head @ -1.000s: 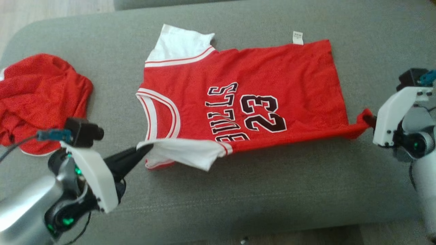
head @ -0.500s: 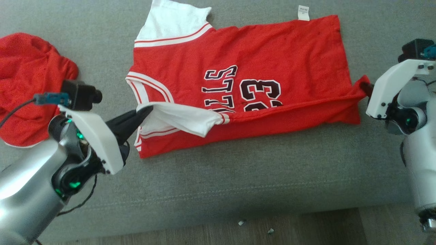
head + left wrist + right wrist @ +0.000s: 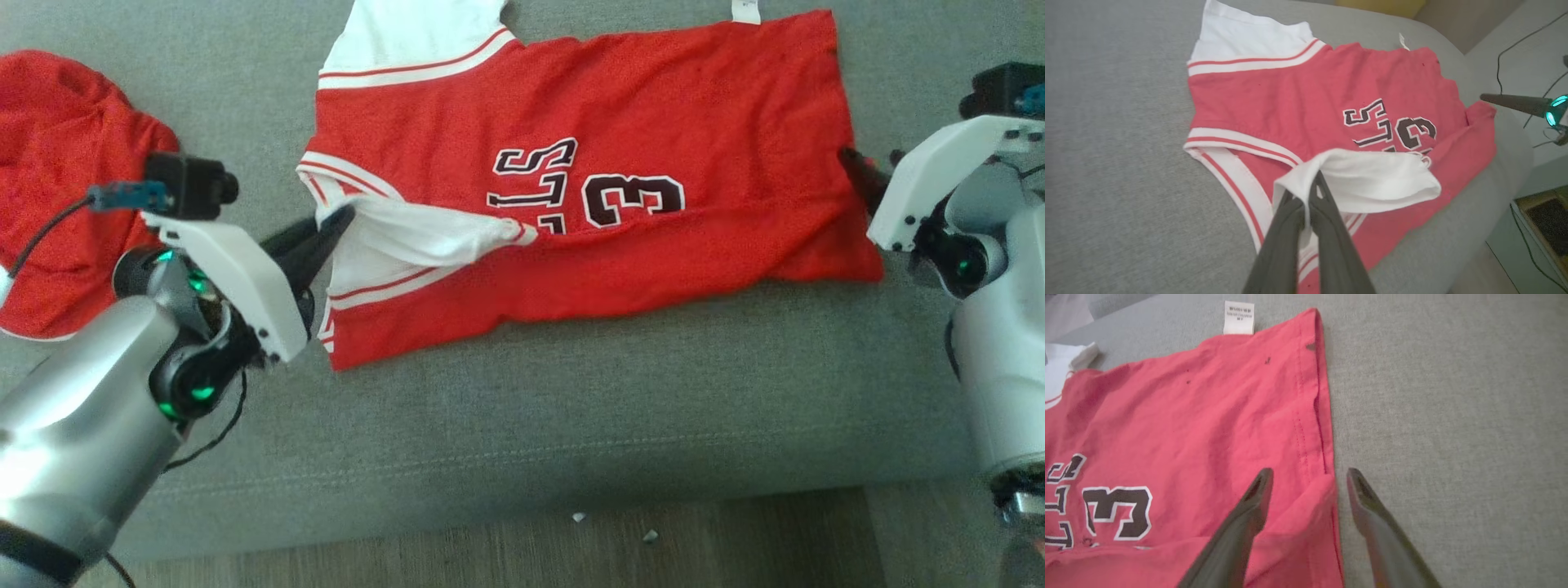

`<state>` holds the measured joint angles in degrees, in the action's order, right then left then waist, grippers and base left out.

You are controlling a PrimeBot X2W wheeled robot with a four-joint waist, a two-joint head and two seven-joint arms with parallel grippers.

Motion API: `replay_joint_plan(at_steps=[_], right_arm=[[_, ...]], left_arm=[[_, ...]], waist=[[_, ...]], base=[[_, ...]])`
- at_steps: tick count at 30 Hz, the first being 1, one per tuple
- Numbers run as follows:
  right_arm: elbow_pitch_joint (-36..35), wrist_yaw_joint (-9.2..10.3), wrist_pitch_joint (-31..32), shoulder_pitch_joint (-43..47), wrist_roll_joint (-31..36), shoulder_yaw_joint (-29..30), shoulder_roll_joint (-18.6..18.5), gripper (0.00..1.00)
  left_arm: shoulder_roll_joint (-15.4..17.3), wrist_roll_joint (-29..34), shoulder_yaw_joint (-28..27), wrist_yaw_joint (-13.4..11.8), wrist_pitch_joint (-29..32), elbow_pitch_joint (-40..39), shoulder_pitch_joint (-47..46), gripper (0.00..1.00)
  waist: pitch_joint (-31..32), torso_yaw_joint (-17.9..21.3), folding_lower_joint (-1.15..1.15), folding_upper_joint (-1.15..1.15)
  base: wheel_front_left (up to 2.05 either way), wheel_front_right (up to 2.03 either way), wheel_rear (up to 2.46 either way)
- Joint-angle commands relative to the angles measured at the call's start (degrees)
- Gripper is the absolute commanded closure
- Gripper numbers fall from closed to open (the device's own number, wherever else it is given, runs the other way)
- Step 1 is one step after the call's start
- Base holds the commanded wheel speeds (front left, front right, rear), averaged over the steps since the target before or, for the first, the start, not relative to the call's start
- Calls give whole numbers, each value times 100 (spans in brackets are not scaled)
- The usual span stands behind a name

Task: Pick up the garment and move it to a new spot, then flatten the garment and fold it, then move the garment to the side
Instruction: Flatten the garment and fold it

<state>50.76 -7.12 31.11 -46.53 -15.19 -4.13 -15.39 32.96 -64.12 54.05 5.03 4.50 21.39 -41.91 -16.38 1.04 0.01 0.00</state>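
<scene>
Garment (image 3: pixel 620 98) sleeve in my grip: my left end effector (image 3: pixel 1311 192) was clamped together on the edge of the white sleeve (image 3: pixel 1372 183), holding it lifted and folded across the red front. Just past my fingertips the sleeve covered the lower part of the black lettering (image 3: pixel 1388 126). Beyond that the garment lay spread on the grey cushion (image 3: pixel 1106 143), with its other white sleeve at the far edge. Off to the outer side of that end effector, a crumpled red cloth (image 3: pixel 57 163) sat on the same cushion, apart from the garment.

My right end effector (image 3: pixel 1308 475) stood with its fingers apart, straddling the garment's hem corner. One finger was over red fabric, the other over bare cushion, and it gripped nothing. Ahead of it the hem ran to a white care label (image 3: pixel 1239 317) at the far corner.
</scene>
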Motion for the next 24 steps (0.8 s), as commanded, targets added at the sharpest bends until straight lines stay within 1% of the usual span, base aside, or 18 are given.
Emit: replay_joint_plan(at_steps=[1,6,8,12,13,15,17,18,20,22,24], right_arm=[[-133,-36,-140,-194,-2,-54,52,0],[-25,-36,-854,-230,-74,-10,110,0],[-58,-36,-1192,-192,-139,-60,117,0],[-284,-36,-1909,53,-469,-177,145,0],[-284,-36,-1909,53,-469,-177,145,0],[-472,-36,-2240,242,-664,-266,153,0],[-715,-36,-2572,466,-828,-398,141,0],[-844,-36,-2735,585,-931,-431,142,0],[-1119,-36,-3017,836,-1183,-480,180,0],[-1374,-36,-3265,1075,-1380,-507,197,0],[-1626,-36,-3537,1286,-1468,-540,228,0]], left_arm=[[120,-4,-361,-69,-113,6,-347,0],[-131,47,-530,-353,-534,429,-418,0],[-234,64,-623,-469,-807,527,-392,0],[-498,7,-947,-757,-1575,614,-198,0],[-498,7,-947,-757,-1575,614,-198,0],[-639,-24,-1165,-869,-1815,569,-36,0],[-764,67,-1397,-958,-1919,449,160,0],[-832,172,-1533,-999,-1937,358,268,0],[-1044,535,-2050,-1078,-1945,39,544,0],[-1351,1045,-2639,-1123,-1947,-352,939,0],[-1710,1530,-3037,-1032,-1948,-676,1433,0]], waist=[[-13,2,-1,0],[-12,9,-1,0],[7,4,-1,0],[157,-29,-1,0],[157,-29,-1,0],[252,-40,-1,0],[341,-55,-1,0],[388,-66,-1,0],[483,-90,-1,0],[576,-101,-1,0],[664,-85,-1,0]], base=[[0,0,0],[0,0,0],[0,0,0],[0,0,0],[0,0,0],[0,0,0],[0,0,0],[0,0,0],[0,0,0],[0,0,0],[0,0,0]])
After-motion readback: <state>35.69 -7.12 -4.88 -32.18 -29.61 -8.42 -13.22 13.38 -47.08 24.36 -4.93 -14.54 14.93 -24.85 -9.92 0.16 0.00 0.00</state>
